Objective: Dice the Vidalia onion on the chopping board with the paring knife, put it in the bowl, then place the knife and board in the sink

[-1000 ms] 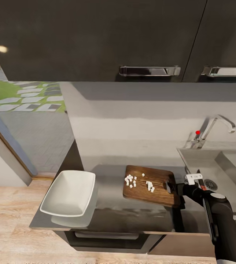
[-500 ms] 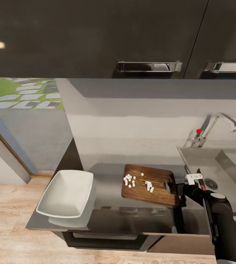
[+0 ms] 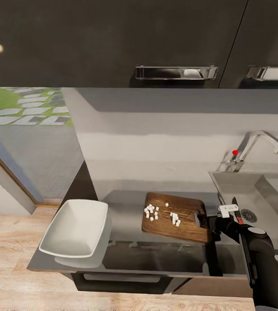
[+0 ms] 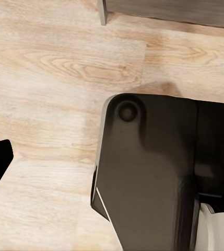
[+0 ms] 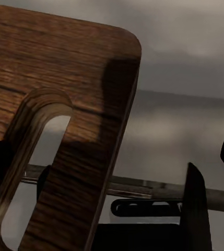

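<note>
Far to the left of our right gripper (image 3: 204,221), the white bowl (image 3: 75,226) sits at the left end of the grey countertop (image 3: 126,255), well apart from everything else. Nearer, just left of the gripper, the chopping board (image 3: 176,216) lies flat on the worktop, with small white pieces of diced onion (image 3: 161,213) scattered on its top. Our right gripper is open at the board's right end by the handle slot; the right wrist view shows the slot (image 5: 33,167) and the board's rounded corner close against the dark fingers (image 5: 195,204). Just right of the gripper lies the grey sink (image 3: 260,203), with its round drain (image 3: 247,215) beside our wrist and the chrome tap (image 3: 253,149) behind. Our left wrist view shows light wooden floor (image 4: 54,68) and a dark robot part (image 4: 153,172); we cannot tell the left gripper's state.
</note>
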Motion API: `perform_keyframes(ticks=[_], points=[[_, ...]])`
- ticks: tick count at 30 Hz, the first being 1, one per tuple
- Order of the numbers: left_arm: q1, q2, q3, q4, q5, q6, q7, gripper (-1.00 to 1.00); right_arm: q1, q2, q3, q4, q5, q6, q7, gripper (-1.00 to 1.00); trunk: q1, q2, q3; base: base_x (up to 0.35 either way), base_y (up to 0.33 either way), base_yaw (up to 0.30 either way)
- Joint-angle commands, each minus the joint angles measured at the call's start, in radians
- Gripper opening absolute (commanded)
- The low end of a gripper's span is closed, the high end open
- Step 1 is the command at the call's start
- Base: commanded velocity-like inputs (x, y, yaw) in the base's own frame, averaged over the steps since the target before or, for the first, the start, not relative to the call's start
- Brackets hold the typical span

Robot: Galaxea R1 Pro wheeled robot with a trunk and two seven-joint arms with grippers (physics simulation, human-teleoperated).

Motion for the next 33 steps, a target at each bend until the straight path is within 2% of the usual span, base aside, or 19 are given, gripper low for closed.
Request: perform_keyframes(ticks=[1,26,33], points=[[0.0,-0.001,0.008,-0.002,-0.007,-0.001,-0.006,1.0,-0.001,0.0,-0.001,-0.001,0.011,0.002,0.01,1.0,0.001,-0.002,-0.003,0.0,0.0,0.0],[0.0,-0.001,0.008,-0.002,-0.007,-0.001,-0.006,1.0,-0.001,0.001,-0.001,-0.001,0.01,0.002,0.01,1.0,0.001,-0.002,-0.041,0.008,-0.01,0.0],[0.0,-0.001,0.008,-0.002,-0.006,-0.001,-0.006,1.0,-0.001,0.001,0.0,-0.001,0.01,0.003,0.01,1.0,0.001,-0.002,-0.044,0.003,-0.003,0.0]])
